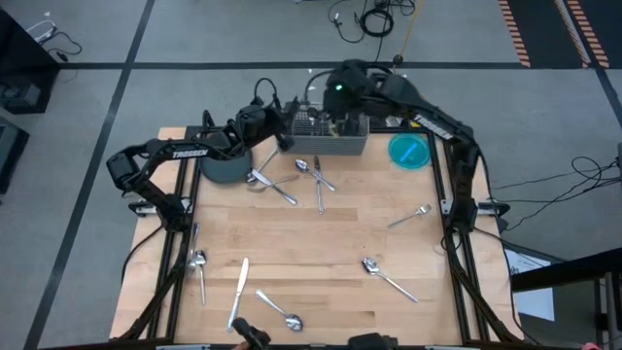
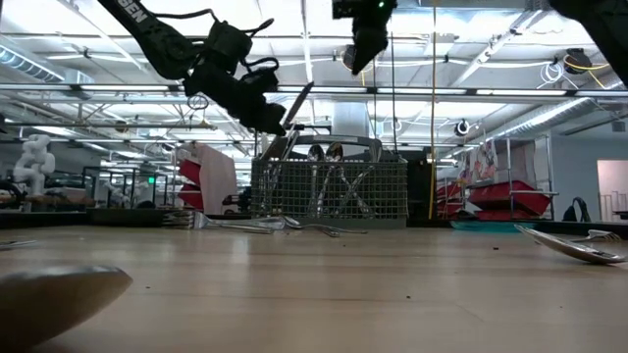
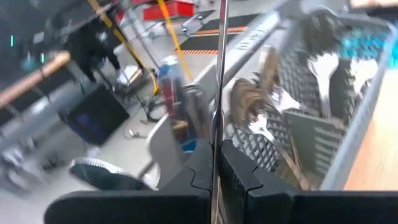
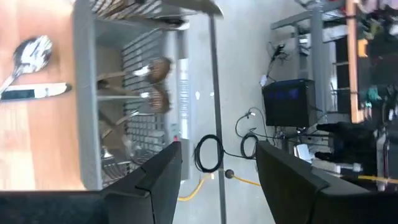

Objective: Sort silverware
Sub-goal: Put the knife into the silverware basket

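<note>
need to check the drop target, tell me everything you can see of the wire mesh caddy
The grey wire-mesh caddy stands upright at the table's far edge, between the dark round container and the blue plate. It is a rectangular metal basket with inner dividers, and spoons and other silverware stand in its compartments. The right end effector hangs open above it.

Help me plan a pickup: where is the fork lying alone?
In the high view the lone fork lies on the table's right side, below the blue plate and above a spoon.

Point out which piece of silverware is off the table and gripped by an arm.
The knife clamped in the left gripper, held tilted beside the mesh caddy. All the other loose pieces lie flat on the table.
</note>
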`<state>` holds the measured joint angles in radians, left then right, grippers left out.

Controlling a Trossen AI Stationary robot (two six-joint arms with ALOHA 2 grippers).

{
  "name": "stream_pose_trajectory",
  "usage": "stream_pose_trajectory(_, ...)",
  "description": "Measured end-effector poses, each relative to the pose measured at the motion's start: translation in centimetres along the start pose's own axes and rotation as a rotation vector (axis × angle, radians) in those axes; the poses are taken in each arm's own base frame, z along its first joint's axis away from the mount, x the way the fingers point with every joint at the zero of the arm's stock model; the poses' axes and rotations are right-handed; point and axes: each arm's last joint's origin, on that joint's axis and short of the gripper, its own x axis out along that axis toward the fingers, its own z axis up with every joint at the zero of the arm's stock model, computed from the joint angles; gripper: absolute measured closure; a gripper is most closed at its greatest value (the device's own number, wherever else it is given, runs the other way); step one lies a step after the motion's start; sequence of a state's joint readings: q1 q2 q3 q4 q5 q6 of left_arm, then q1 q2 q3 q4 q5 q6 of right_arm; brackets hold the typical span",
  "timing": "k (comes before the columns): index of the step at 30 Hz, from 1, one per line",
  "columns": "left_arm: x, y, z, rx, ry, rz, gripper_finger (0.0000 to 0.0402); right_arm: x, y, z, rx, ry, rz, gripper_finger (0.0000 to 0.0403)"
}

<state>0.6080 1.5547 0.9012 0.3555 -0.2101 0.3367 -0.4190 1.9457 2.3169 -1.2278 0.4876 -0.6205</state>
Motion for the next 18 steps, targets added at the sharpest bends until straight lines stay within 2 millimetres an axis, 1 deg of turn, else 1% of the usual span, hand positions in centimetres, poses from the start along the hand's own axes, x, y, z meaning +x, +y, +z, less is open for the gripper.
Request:
stream_pose_trajectory(4,0.0,0.3,0.1,-0.174,-0.014,0.014,0.0388,-2.0,-0.8,-0.6,0.051,-0.047,-0.015,0.0215)
stream_pose_trajectory(8,0.0,0.5,0.3,-0.276,-0.04,0.049,0.0388,-3.5,-1.4,-1.1,0.095,-0.079,-0.029,0.0215)
stream_pose_trajectory(12,0.0,0.7,0.5,-0.377,-0.079,0.083,0.0388,-4.3,-1.7,-1.4,0.137,-0.092,-0.039,0.0215)
stream_pose_trajectory(15,-0.2,0.4,-0.2,-0.405,-0.087,0.094,0.0388,-4.5,-1.8,-1.5,0.142,-0.094,-0.039,0.0215)
stream_pose_trajectory(18,-0.4,-0.1,-1.3,-0.432,-0.082,0.11,0.0388,-4.6,-1.7,-1.6,0.148,-0.089,-0.034,0.0215)
